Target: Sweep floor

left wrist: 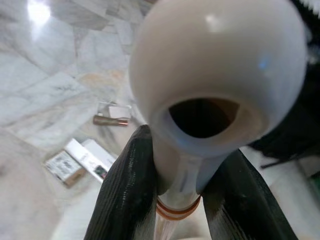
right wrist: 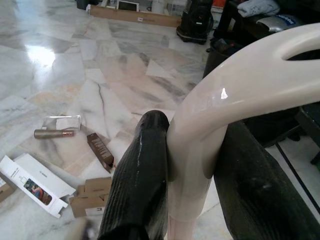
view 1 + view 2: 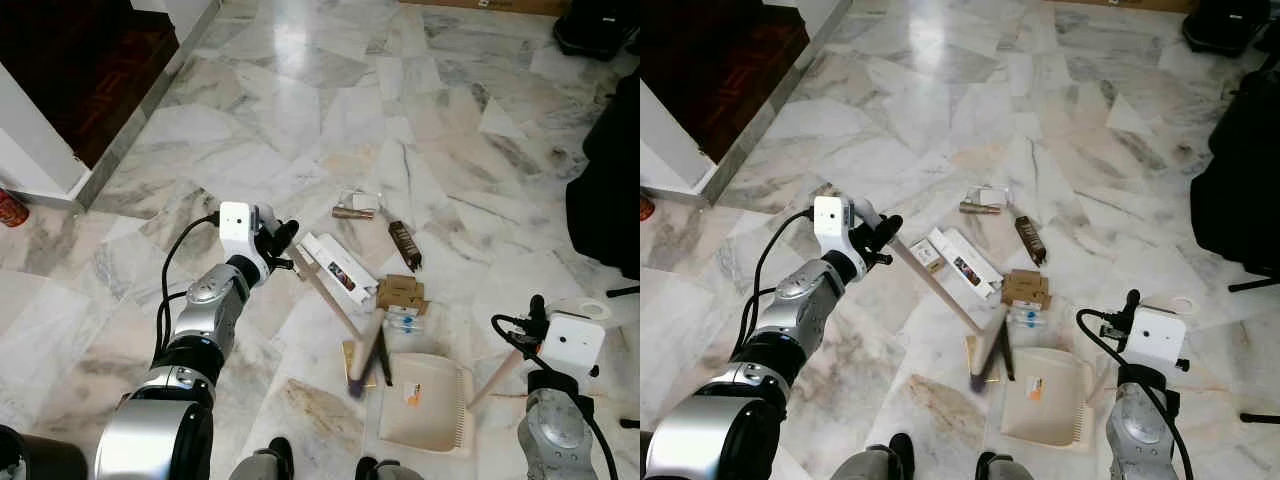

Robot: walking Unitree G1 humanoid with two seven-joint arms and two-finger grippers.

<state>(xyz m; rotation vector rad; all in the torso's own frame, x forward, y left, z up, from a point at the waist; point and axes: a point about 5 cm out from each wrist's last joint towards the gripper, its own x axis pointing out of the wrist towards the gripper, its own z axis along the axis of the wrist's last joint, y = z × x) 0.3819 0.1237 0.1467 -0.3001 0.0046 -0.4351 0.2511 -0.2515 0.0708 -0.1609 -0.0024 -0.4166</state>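
Two grippers at work, both clamped on handles. Far left edge of the left eye view, a red can [image 3: 10, 208] sits by the white wall base, w/ a dark wood floor patch [image 3: 90, 60] in the upper left corner. Left-centre, the left gripper [image 3: 284, 243] is closed round the top of the broom handle [image 3: 330, 295]; in the left wrist view its black fingers [image 1: 125, 195] pinch the pale shaft just under the handle's rounded white end cap [image 1: 215, 75]. The wooden handle slants down to the right to the broom head [image 3: 368, 352], blurred, lower centre of the frame, touching the marble floor [image 3: 300, 120] at the left front edge of the dustpan [image 3: 425, 405]. Litter lies mid-frame: a white carton [image 3: 338, 270] just beside the handle, a copper-coloured tube [image 3: 352, 213] w/ a clear packet [image 3: 362, 200] above it, a dark brown box [image 3: 405, 245] to the right, a flattened cardboard piece [image 3: 402, 292] and a small blue-and-white item [image 3: 405, 318] just above the dustpan. The cream dustpan is low centre-right, something small and orange inside it. Its long handle [image 3: 497, 378] rises right to the right gripper [image 3: 520, 335], lower right; the right wrist view shows the fingers [image 2: 140, 185] shut on either side of the cream loop grip [image 2: 240, 85]. Dark bags/furniture [image 3: 605, 190] at the right edge. Bottom centre, the robot's dark feet [image 3: 270, 460].
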